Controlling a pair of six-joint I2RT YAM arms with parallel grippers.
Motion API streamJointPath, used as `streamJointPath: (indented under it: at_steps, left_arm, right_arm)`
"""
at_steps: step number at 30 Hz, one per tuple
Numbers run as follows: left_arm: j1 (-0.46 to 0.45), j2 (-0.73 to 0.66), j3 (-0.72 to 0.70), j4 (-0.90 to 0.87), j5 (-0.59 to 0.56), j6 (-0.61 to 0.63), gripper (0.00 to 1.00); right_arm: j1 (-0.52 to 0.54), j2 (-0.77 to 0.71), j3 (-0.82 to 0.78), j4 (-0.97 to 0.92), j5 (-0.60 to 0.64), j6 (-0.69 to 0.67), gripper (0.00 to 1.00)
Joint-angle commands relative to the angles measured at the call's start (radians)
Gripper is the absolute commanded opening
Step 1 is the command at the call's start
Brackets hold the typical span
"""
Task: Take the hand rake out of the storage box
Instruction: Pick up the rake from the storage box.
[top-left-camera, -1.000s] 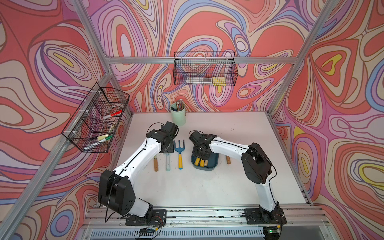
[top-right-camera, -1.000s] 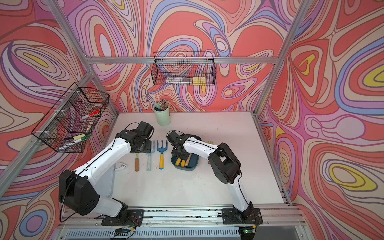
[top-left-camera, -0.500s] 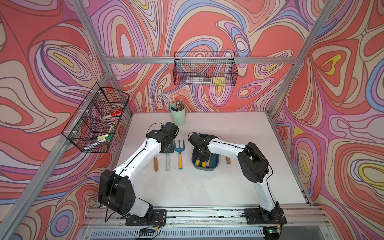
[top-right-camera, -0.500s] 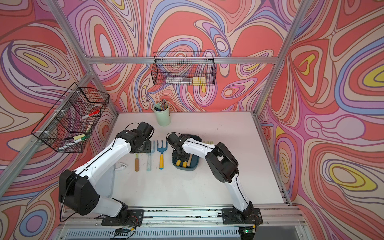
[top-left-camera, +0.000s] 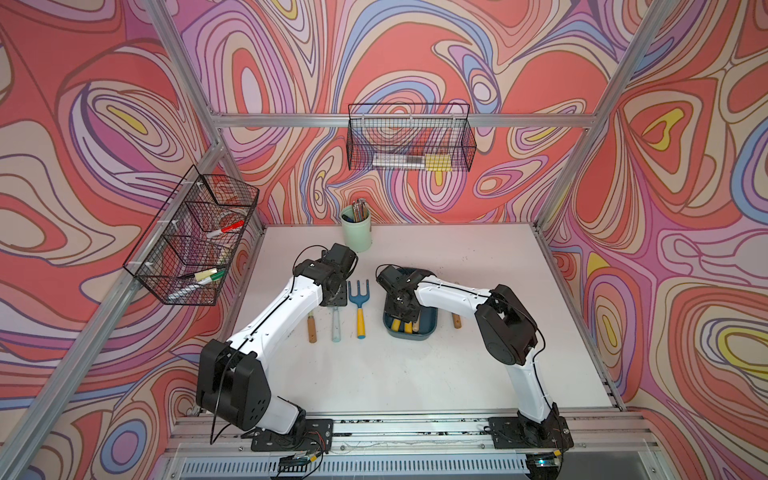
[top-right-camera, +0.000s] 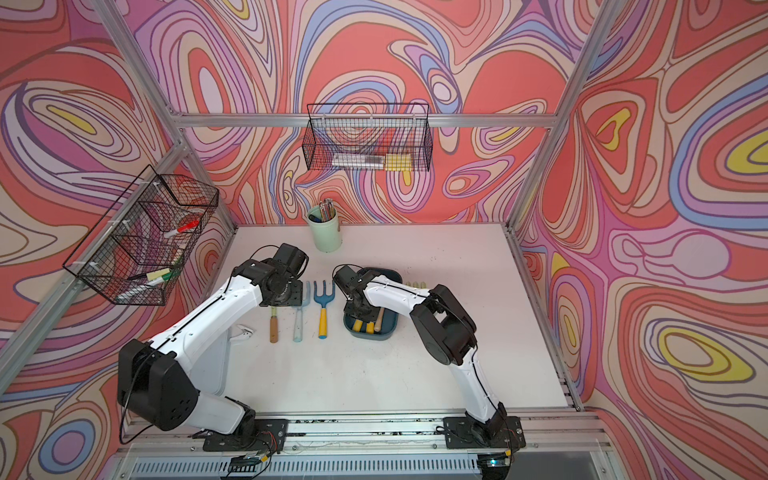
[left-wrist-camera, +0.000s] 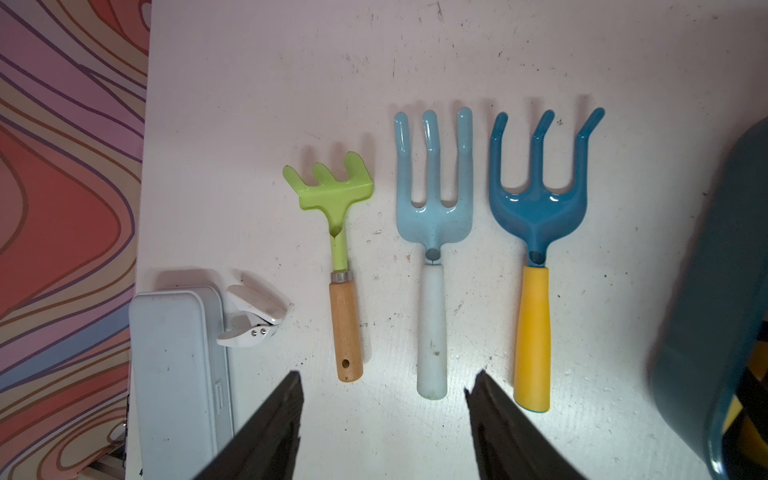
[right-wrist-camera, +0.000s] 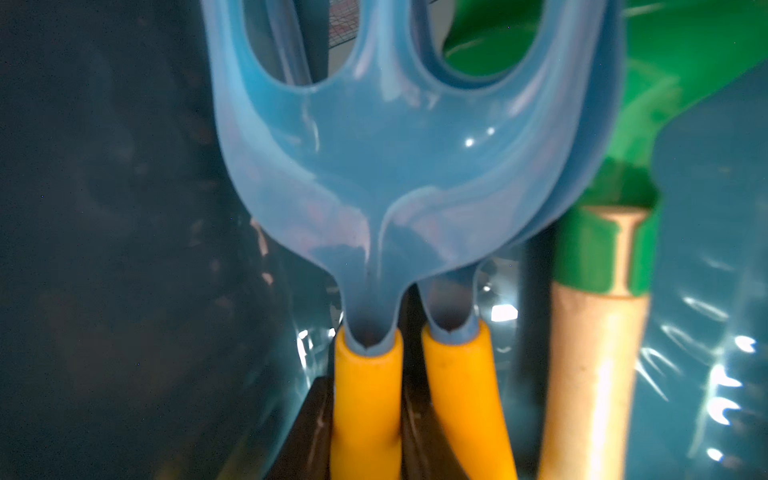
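Note:
The storage box (top-left-camera: 430, 328) (top-right-camera: 388, 330) is a dark teal tub on the table, near the centre in both top views. My right gripper (top-left-camera: 401, 309) (right-wrist-camera: 368, 415) reaches down inside it. Its jaws are shut on the yellow handle of a hand rake (right-wrist-camera: 395, 187) with a blue pronged head. A second yellow-handled tool (right-wrist-camera: 461, 395) and a green tool with a wooden handle (right-wrist-camera: 594, 353) lie beside it in the box. My left gripper (top-left-camera: 333, 293) (left-wrist-camera: 386, 378) hovers open over the table, with nothing between its fingers.
Three tools lie side by side left of the box: a green rake (left-wrist-camera: 336, 199), a pale blue fork (left-wrist-camera: 432, 199) and a dark blue fork (left-wrist-camera: 538, 199). A white case (left-wrist-camera: 174, 374) and a white clip (left-wrist-camera: 249, 316) lie beside them. A pale green cup (top-left-camera: 356, 232) stands at the back. Wire baskets (top-left-camera: 409, 143) (top-left-camera: 195, 241) hang on the walls.
My right gripper's jaws have closed onto the yellow handle inside the box. The left arm has not moved.

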Motion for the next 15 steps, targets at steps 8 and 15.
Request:
streamJointPath:
  at_steps: [8,15]
  left_arm:
    - [0.003,-0.002,0.017,0.004,-0.009,-0.008,0.67]
    - [0.003,0.007,0.022,0.0,-0.014,-0.005,0.67]
  right_arm:
    - [-0.002,-0.125,0.022,-0.053,0.078,-0.054,0.03]
    - [-0.002,-0.181,0.01,-0.075,0.104,-0.109,0.02]
